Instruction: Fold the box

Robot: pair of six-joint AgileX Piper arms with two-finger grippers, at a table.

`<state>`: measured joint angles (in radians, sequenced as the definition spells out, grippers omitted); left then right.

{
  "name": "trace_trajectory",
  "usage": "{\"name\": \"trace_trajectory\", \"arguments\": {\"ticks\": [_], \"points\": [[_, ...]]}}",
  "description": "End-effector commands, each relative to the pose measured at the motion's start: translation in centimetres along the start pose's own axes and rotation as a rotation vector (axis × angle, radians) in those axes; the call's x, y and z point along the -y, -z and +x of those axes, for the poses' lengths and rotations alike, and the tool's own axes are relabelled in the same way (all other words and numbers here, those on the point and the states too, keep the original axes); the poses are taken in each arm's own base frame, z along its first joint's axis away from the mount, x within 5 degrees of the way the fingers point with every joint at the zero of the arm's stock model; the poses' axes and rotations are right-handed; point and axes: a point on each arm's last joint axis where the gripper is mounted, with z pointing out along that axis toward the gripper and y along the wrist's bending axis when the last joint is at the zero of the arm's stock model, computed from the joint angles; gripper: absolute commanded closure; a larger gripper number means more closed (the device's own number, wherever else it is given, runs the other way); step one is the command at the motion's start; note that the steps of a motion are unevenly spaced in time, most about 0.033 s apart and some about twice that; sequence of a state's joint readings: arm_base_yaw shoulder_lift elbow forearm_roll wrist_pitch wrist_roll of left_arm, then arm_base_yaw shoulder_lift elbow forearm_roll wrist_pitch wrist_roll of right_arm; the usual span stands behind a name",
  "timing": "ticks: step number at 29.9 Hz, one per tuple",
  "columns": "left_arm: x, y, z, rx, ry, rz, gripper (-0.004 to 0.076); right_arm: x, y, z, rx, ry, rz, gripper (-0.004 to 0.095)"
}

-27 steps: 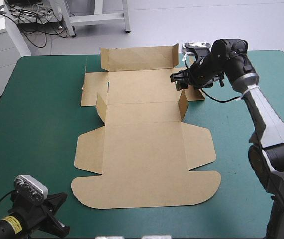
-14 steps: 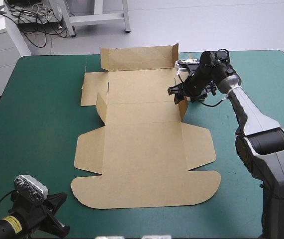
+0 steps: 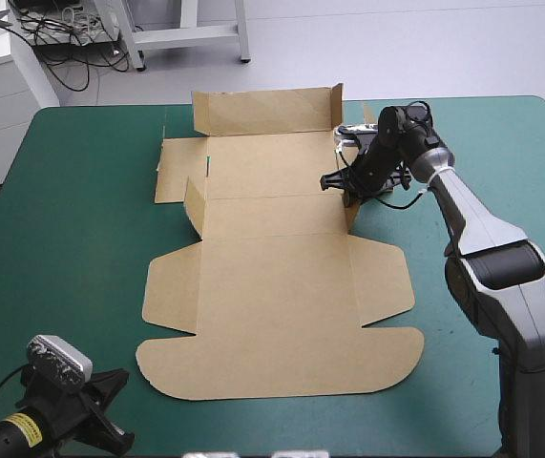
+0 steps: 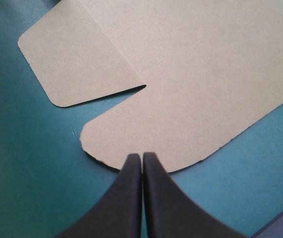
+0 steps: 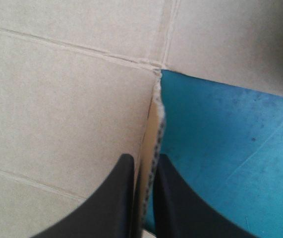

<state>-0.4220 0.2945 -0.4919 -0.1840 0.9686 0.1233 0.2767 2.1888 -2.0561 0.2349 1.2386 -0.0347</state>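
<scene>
The table's teal-green cover (image 3: 62, 239) fills most of the high view, and the brown box (image 3: 272, 286) lies on it from the lower middle of the frame up toward the top middle. It is mostly a flat cut sheet, with its rounded lid panel (image 3: 282, 367) low in the frame, the far wall (image 3: 264, 111) raised near the top, and a short tab standing at each end of the middle crease. The left-hand tab (image 3: 194, 202) is untouched. The right-hand tab (image 3: 350, 202), right of centre, is the one in hand: the right gripper (image 5: 142, 161) is still closing on it, black fingers (image 5: 119, 198) all but meeting with the board's raw edge between them. The left gripper (image 4: 141, 157), in the lower left corner of the high view, is closed on nothing, its tips well above the table, short of the lid panel's rounded corner. The step looks like turning this tab inward so the side wall can rise. Done well, I judge, the pinch sits low near the crease, the swing follows the scored line rather than tearing at the frayed corner, and the left arm is ready to pin the sheet if it slides
</scene>
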Motion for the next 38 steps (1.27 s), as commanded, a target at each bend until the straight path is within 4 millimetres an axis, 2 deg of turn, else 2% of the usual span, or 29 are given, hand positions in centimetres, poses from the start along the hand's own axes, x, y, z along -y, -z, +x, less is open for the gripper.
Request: {"name": "trace_trajectory", "arguments": {"ticks": [1, 9, 14, 19, 25, 29, 34, 38], "points": [[0.1, 0.4, -1.2, 0.076, 0.014, 0.006, 0.0734, -0.8, 3.6, -0.3, 0.076, 0.019, -0.013, 0.0917], [0.1, 0.4, -1.2, 0.076, 0.018, 0.006, 0.0734, -0.7, 3.7, -0.2, 0.076, 0.079, 0.003, 0.0925], [0.1, 0.4, -1.2, 0.076, 0.018, 0.006, 0.0734, -0.8, 3.7, -0.3, 0.079, 0.281, 0.005, 0.0924], [0.1, 0.4, -1.2, 0.073, 0.020, 0.008, 0.0734, -2.2, 3.4, -0.3, 0.088, 0.556, 0.025, 0.0924], [0.2, 0.4, -1.1, 0.070, 0.029, 0.022, 0.0734, -6.2, 3.4, -0.7, 0.171, 0.918, 0.049, 0.0925], [0.2, 0.4, -1.1, 0.070, 0.029, 0.022, 0.0734, -9.8, 4.0, -1.1, 0.282, 1.083, 0.094, 0.0927], [0.3, 0.4, -1.2, 0.071, 0.037, 0.034, 0.0734, -14.3, 3.7, -0.5, 0.365, 1.346, 0.116, 0.0927], [0.4, 0.4, -1.0, 0.056, 0.036, 0.034, 0.0734, -17.0, 2.9, 0.1, 0.404, 1.432, 0.106, 0.0927]]}}
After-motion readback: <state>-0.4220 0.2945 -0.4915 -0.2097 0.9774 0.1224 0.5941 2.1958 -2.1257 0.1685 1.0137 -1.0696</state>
